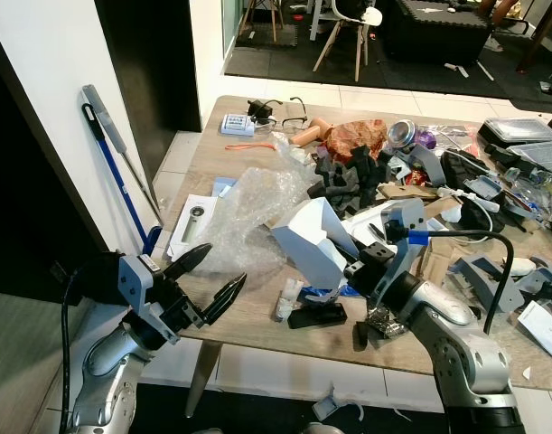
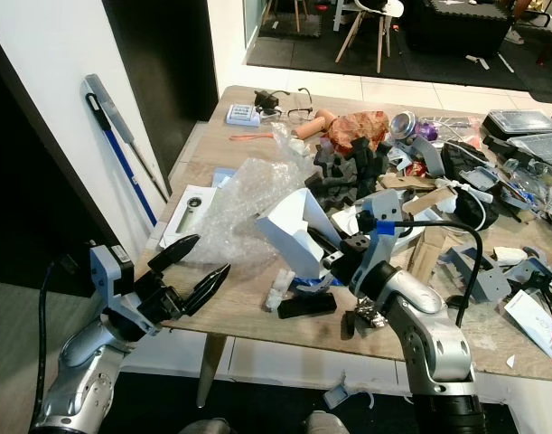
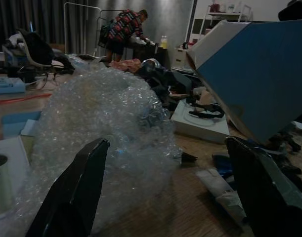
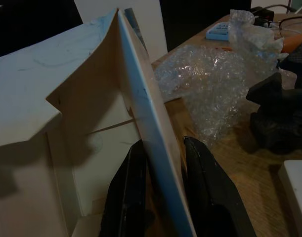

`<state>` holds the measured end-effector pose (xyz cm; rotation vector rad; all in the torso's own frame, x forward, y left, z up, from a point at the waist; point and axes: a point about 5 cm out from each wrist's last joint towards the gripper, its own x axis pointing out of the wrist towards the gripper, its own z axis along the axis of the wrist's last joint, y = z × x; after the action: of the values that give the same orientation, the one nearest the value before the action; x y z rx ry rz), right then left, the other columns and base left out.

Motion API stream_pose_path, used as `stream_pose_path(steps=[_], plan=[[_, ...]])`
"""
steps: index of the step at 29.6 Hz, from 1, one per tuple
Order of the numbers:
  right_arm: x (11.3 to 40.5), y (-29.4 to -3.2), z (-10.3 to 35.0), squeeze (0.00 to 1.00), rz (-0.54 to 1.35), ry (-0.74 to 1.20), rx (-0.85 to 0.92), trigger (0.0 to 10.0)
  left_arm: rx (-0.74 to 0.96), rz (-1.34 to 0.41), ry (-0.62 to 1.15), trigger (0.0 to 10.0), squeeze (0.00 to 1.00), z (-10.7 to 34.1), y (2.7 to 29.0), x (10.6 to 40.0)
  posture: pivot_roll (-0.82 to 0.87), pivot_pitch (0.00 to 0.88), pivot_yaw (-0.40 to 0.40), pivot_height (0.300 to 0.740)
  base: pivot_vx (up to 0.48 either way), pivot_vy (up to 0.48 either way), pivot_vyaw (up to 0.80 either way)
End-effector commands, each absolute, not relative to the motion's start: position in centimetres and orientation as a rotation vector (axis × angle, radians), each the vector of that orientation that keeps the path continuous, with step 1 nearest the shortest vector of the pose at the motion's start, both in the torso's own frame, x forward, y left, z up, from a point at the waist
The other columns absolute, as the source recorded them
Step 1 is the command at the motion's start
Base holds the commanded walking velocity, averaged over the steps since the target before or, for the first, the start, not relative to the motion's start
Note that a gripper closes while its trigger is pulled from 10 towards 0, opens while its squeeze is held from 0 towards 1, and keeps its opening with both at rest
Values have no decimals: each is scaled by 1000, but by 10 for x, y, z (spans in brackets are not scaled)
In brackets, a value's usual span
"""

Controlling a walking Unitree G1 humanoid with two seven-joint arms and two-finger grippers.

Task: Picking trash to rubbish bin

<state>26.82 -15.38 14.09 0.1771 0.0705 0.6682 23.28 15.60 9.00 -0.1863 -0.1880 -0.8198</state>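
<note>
Nearest the camera, the left gripper (image 1: 207,280) hovers at the near left corner of the wooden surface (image 1: 257,318), its two black fingers spread wide and pointed at the crumpled bubble wrap (image 1: 248,210), with nothing between them. From the left wrist view that bubble wrap (image 3: 108,133) rises as a pale, puffy heap just ahead of the fingertips, not yet touched. It looks feather-light, soft and springy, so it should crush easily; a pinch on a thick fold near its near edge seems likelier to hold than a grab at the slick outer film.

Just right of the heap, the blue-and-white cardboard box (image 1: 313,242) is tilted up off the surface, one flap open. The right gripper (image 4: 160,190) is pinched on the box's thin wall, one finger on each side of the panel. This cardboard looks light and fairly stiff, but a single wall may bend or slide out of the grip, so a hold lower down near a folded corner would probably be steadier.

Below the box lie small scraps and a black bracket (image 1: 317,316) on the wood. Further right the surface is crowded with black foam pieces (image 1: 350,177), grey plastic parts and cables. No rubbish bin can be made out, so the carry to it is a step not yet begun.
</note>
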Motion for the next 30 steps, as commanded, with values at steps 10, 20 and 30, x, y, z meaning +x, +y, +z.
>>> stream_pose_path(steps=[10,20,30], plan=[[268,-157,139,0,665,65,183,10000,-256,-824,-171,10000,0,85,154,234,-27,0,-42,740,-312,0,0],[269,-157,139,0,667,64,176,10000,-292,-866,-166,10000,0,87,160,228,-25,0,-40,740,-415,0,0],[271,-158,140,0,661,58,165,10000,-293,-868,-177,10000,0,96,154,232,-26,0,-40,740,-412,0,0]])
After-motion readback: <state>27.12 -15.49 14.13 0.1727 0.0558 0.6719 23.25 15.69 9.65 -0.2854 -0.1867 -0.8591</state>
